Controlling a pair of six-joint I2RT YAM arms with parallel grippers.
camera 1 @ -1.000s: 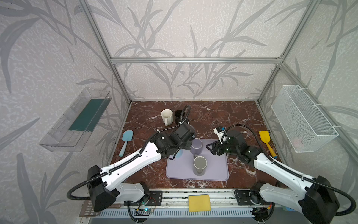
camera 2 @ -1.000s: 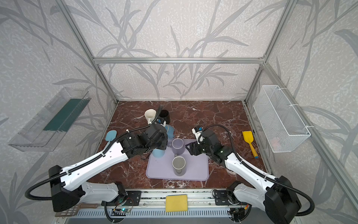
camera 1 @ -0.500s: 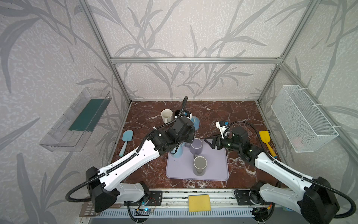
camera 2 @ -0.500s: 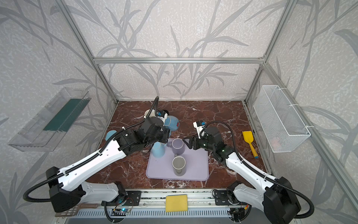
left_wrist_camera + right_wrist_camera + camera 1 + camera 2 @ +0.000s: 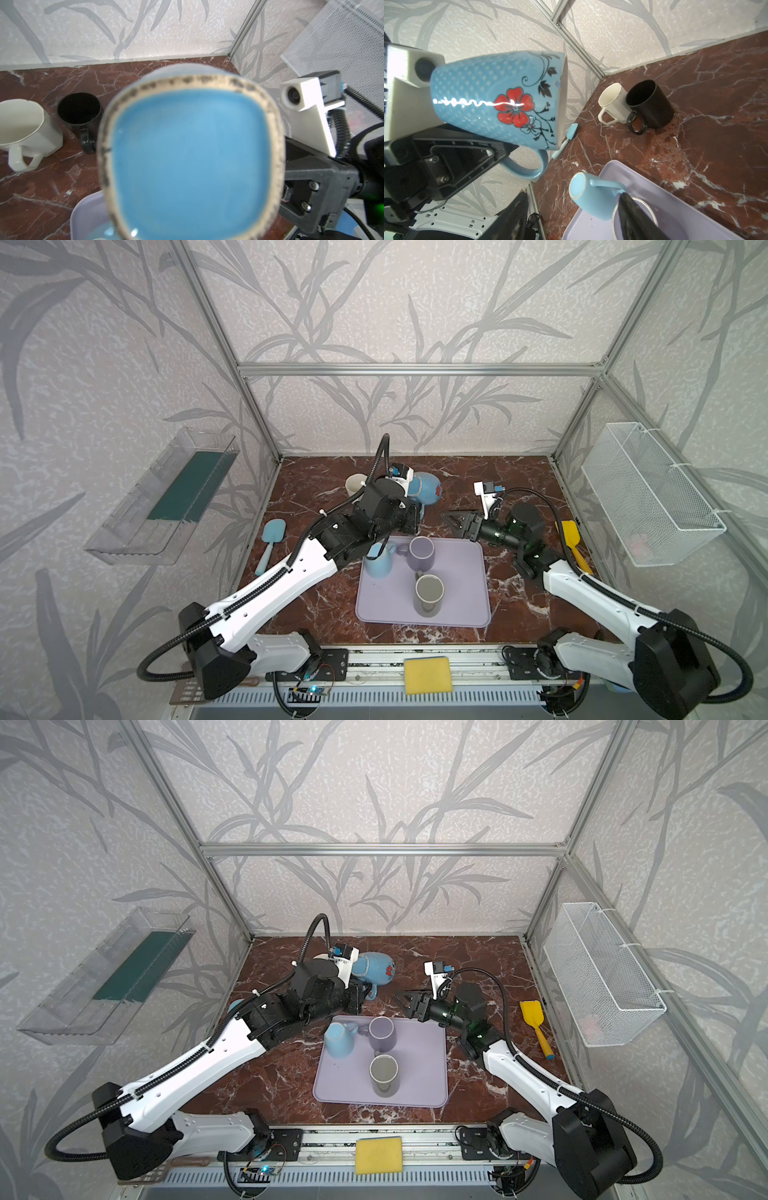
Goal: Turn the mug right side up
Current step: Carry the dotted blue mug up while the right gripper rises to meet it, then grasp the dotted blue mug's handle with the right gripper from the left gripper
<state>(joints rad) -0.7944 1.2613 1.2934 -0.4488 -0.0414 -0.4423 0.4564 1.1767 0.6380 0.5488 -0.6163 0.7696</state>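
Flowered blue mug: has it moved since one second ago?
Yes. The flowered blue mug has moved away from the purple tray, toward the back wall.

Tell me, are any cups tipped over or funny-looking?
Yes. The flowered blue mug hangs sideways in the air, held by the left claw. The pale blue mug sits upside down on the purple tray.

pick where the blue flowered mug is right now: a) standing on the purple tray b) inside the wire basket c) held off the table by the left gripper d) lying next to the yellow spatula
c: the flowered mug hangs on its side in the air, gripped near its handle by the left gripper.
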